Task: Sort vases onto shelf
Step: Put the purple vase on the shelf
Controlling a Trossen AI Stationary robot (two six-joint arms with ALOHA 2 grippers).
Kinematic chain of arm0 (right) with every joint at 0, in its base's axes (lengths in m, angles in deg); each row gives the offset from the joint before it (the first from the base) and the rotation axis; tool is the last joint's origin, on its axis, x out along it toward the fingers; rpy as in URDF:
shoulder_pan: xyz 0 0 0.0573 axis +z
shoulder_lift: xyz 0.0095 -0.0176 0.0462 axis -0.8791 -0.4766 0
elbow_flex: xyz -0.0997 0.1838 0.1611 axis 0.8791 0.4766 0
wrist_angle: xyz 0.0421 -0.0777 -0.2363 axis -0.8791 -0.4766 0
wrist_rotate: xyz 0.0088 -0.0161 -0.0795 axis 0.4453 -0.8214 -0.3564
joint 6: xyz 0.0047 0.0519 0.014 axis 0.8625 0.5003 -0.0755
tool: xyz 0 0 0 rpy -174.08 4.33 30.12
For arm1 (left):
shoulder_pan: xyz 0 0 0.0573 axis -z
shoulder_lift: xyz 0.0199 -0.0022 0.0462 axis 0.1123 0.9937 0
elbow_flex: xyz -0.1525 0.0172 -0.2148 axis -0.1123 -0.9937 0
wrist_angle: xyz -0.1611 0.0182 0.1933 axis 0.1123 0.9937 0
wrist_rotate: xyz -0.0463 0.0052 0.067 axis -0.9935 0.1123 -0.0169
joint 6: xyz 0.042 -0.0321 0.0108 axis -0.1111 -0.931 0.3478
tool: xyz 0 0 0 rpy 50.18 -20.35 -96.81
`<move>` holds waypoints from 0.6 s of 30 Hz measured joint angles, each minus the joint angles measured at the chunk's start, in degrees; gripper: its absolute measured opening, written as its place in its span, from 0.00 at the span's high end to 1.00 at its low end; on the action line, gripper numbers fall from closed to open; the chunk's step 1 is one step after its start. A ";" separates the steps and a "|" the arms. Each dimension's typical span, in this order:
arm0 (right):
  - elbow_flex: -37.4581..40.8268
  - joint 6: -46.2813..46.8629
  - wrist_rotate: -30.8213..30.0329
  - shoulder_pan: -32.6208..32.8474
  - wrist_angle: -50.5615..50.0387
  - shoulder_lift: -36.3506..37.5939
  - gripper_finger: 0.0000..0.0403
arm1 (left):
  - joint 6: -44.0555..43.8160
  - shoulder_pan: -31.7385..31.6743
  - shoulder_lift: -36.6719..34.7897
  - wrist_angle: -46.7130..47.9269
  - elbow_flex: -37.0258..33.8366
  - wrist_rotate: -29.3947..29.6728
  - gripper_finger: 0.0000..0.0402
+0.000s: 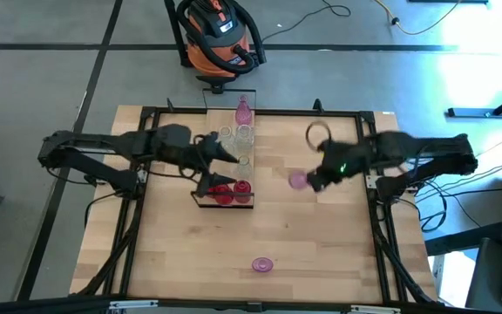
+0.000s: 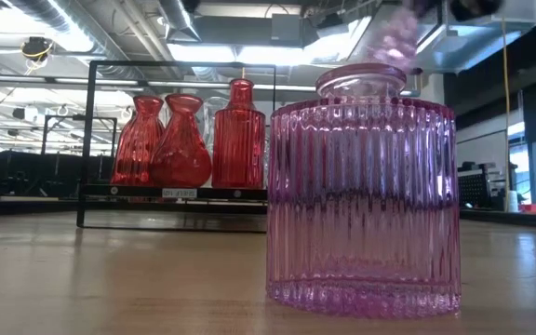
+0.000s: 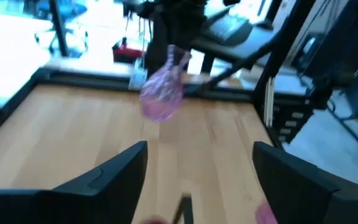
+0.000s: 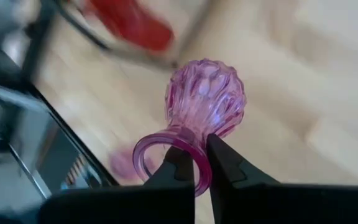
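Note:
My right gripper (image 1: 315, 180) is shut on a pink bulb-shaped vase (image 4: 207, 99), held above the table right of the shelf (image 1: 245, 168). That plank holds red vases (image 1: 223, 193) at its near end, clear ones (image 1: 236, 136) in the middle and a pink one (image 1: 244, 111) at its far end. My left gripper (image 1: 225, 155) hovers open over the shelf's left side, and its wrist view shows the held vase (image 3: 162, 93) beyond its fingers. A ribbed pink vase (image 2: 361, 195) stands upright near the table's near edge (image 1: 261, 264). My right gripper pinches the pink vase's flared rim (image 4: 199, 177), with one finger (image 4: 178, 163) inside the mouth and the other (image 4: 227, 167) outside it. The fingers come from the table's right. The vase is lifted clear of the table, its round body pointing away from the fingers toward the shelf.
A black frame (image 1: 360, 113) runs around the tabletop. An orange and black shop vacuum (image 1: 220, 35) stands on the floor past the far edge. Bare wood (image 1: 181, 253) lies in front of the shelf, between it and the near edge.

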 joint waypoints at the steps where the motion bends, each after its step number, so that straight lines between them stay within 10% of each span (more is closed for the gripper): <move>1: -1.41 -1.48 -0.44 -1.43 0.32 -0.02 1.00 | 0.45 -0.91 0.79 -1.95 0.00 -1.25 0.28; 11: -7.79 -12.22 3.19 -10.80 7.91 -2.06 1.00 | 3.27 -5.76 11.33 -11.33 7.87 -4.75 0.19; 18: -9.69 -16.10 7.93 -13.01 12.79 -5.18 1.00 | 10.07 -5.71 23.97 3.63 26.77 -2.28 0.20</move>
